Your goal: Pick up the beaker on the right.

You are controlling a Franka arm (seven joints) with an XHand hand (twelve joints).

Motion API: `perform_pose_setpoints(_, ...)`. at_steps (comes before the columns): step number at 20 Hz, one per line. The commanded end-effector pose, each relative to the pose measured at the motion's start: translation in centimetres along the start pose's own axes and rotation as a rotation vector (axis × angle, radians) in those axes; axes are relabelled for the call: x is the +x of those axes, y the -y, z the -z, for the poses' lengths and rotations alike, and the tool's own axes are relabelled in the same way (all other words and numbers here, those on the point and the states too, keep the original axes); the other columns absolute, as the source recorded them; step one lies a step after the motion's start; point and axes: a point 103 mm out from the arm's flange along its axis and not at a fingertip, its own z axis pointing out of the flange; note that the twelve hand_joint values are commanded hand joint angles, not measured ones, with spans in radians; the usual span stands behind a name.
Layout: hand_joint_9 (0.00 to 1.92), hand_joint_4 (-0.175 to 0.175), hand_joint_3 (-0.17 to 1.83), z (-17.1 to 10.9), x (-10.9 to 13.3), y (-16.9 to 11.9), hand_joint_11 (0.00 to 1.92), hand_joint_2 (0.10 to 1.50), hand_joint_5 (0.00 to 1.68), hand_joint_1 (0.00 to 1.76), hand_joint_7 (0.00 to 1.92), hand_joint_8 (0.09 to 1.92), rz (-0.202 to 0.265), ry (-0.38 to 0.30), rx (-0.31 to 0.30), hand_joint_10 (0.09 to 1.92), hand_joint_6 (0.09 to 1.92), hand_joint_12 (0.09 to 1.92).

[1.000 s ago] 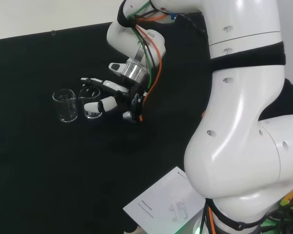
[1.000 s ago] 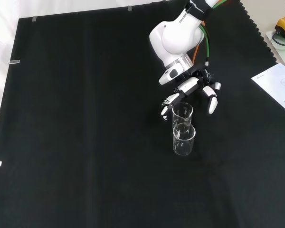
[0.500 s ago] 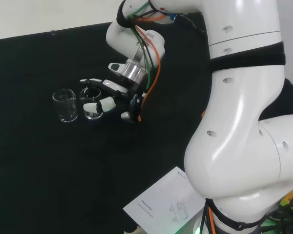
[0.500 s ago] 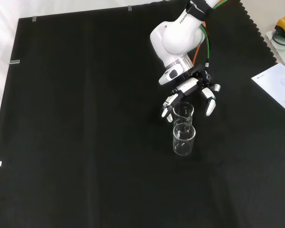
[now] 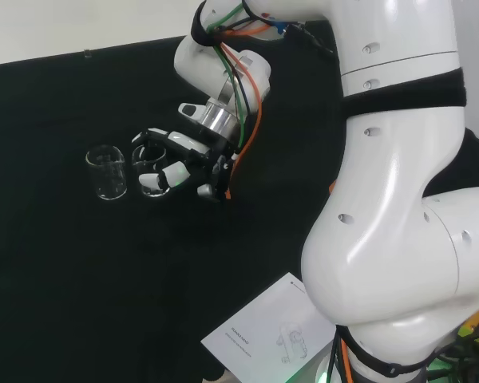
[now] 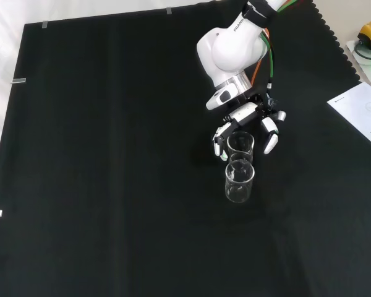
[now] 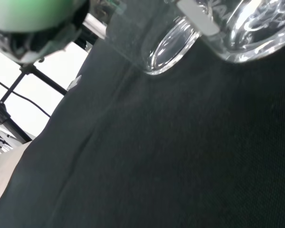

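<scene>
Two clear beakers stand upright on the black cloth, close together. In the head view the right beaker (image 5: pixel 149 169) sits between the fingers of the hand (image 5: pixel 193 155), and the left beaker (image 5: pixel 106 172) stands free beside it. In the front view the same beaker (image 6: pixel 240 146) is the farther one, with the hand (image 6: pixel 248 114) just above it, fingers on one side and thumb on the other. A small gap shows between thumb and glass. The nearer beaker (image 6: pixel 239 181) stands just below. The wrist view shows both glass bases (image 7: pixel 171 45) (image 7: pixel 249 33) close up.
A white printed sheet (image 5: pixel 270 333) lies near the arm's base, also seen as paper (image 6: pixel 363 112) at the front view's right edge. The arm's white links (image 5: pixel 391 199) take up the head view's right. Bare black cloth (image 6: pixel 111 185) spreads to the left.
The hand has moved a little closer over the right beaker and its fingers have curved in toward the glass. The left beaker stands where it was; the right one has shifted slightly away from it.
</scene>
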Motion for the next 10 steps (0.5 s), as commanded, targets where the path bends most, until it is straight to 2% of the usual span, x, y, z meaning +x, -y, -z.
perform_pose_setpoints(1,0.61,-0.175,1.05,0.37,0.22,-0.52,0.54,0.29,0.11,0.94,0.45,1.25,0.004,0.016,-0.010,1.09,0.96,1.41)
perform_pose_setpoints(10,0.70,-0.175,1.08,0.89,-0.13,-0.87,0.71,0.32,0.12,0.99,0.51,1.33,-0.003,0.014,-0.039,1.17,1.18,1.38)
